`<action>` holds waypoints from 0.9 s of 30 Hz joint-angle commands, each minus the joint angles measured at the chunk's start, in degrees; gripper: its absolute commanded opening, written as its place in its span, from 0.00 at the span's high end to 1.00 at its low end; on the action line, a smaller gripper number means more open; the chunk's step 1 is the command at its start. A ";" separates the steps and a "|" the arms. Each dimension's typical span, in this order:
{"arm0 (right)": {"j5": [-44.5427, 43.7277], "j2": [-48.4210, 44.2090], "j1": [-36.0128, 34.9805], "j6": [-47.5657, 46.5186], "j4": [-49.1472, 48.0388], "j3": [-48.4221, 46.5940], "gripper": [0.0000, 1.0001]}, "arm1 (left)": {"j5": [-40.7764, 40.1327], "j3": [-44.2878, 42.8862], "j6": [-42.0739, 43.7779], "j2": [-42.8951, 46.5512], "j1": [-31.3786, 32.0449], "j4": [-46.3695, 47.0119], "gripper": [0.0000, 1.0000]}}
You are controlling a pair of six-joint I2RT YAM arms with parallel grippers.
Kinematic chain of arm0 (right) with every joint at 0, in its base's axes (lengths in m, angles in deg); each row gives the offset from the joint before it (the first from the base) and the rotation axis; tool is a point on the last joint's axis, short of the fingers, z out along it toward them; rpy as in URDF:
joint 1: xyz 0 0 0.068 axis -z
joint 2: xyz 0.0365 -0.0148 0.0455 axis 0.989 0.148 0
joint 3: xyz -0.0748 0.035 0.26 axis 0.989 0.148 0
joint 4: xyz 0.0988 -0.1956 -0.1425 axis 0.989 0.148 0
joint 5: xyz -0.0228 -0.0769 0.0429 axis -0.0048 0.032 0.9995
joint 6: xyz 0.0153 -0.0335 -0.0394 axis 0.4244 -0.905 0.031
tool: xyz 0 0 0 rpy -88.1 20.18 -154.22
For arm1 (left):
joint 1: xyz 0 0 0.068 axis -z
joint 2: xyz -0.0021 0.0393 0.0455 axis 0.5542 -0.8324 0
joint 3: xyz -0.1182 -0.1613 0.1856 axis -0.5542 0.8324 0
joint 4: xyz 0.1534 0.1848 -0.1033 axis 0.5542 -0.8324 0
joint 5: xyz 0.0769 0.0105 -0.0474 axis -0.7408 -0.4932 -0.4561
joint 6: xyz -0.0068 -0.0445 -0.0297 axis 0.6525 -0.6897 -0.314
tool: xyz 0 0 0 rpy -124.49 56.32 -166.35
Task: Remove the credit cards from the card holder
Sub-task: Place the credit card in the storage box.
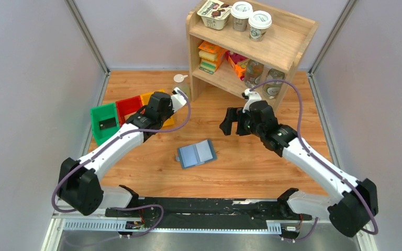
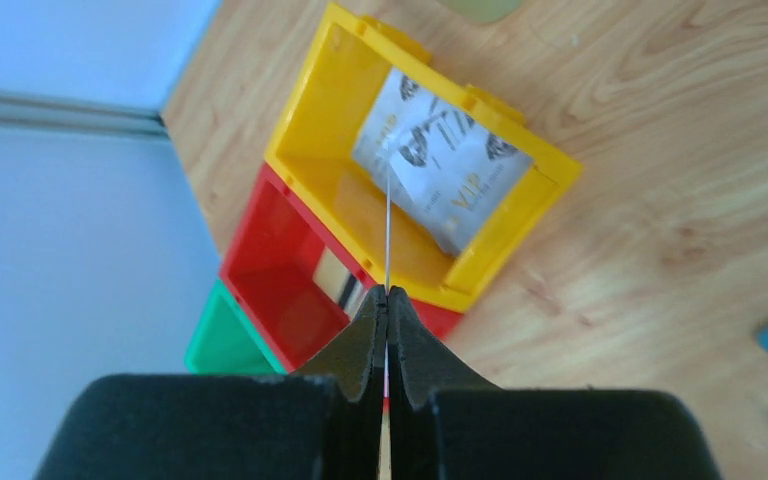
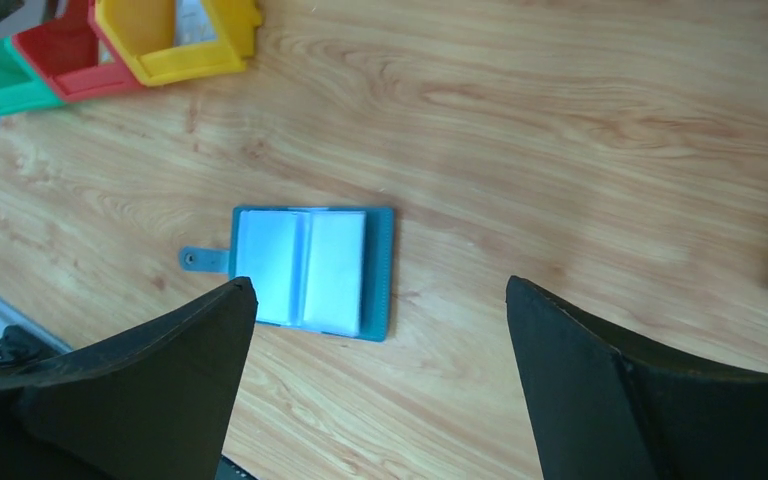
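Note:
The card holder [image 1: 196,153] lies open on the wooden table, its light blue inner pockets up; the right wrist view shows it too [image 3: 305,270]. My left gripper [image 1: 161,108] hangs over the yellow bin [image 2: 330,130], shut on a thin card [image 2: 387,230] seen edge-on. A grey-white patterned card [image 2: 450,165] lies in the yellow bin. A tan card with a dark stripe [image 2: 335,280] lies in the red bin [image 2: 280,260]. A dark card [image 1: 107,124] lies in the green bin [image 1: 98,112]. My right gripper [image 1: 231,124] is open and empty, up and right of the holder.
A wooden shelf [image 1: 288,49] with cups, boxes and jars stands at the back, right of the bins. A clear bottle with a white top stands near its left foot. Grey walls close in both sides of the table.

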State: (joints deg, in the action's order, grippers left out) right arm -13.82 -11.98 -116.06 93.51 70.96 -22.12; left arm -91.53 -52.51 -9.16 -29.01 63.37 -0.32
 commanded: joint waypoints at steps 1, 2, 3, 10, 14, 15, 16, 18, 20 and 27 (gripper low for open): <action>-10.95 -7.92 0.20 -4.18 5.26 0.71 0.01 | -0.41 3.25 18.54 -4.63 -1.58 16.89 1.00; -12.61 -9.59 0.20 -4.80 5.96 0.97 0.00 | 0.48 3.34 19.27 -6.99 -2.02 19.34 1.00; -14.20 -11.34 0.20 -5.41 6.66 1.50 0.00 | 0.66 3.17 20.49 -8.06 -2.99 20.24 1.00; -21.15 -21.19 0.73 -7.70 7.72 4.58 0.00 | 0.04 0.62 25.51 -19.92 -6.25 23.94 1.00; -23.08 -24.01 0.90 -7.79 8.34 5.90 0.00 | 0.14 0.71 25.78 -23.00 -6.42 24.90 0.99; -23.44 -24.63 0.99 -7.79 8.60 5.99 0.00 | 0.14 0.88 25.60 -23.27 -6.42 24.90 0.95; -23.96 -24.98 0.99 -7.79 8.78 6.16 0.00 | 0.48 1.49 24.82 -23.27 -6.42 24.90 0.93; -24.58 -25.86 1.17 -7.97 9.04 6.43 0.00 | 1.10 2.46 23.85 -22.66 -6.34 24.99 0.83; -25.11 -26.74 1.26 -8.32 9.30 6.43 0.00 | 1.89 3.25 22.44 -20.82 -6.07 23.85 0.68; -28.62 -27.80 1.61 -9.72 9.13 5.55 0.00 | 2.50 5.27 14.72 -8.63 -4.49 18.49 0.52</action>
State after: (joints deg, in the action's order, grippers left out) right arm -38.34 -38.71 -114.79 85.49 80.77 -15.74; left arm -90.37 -47.33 11.28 -47.08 57.79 20.12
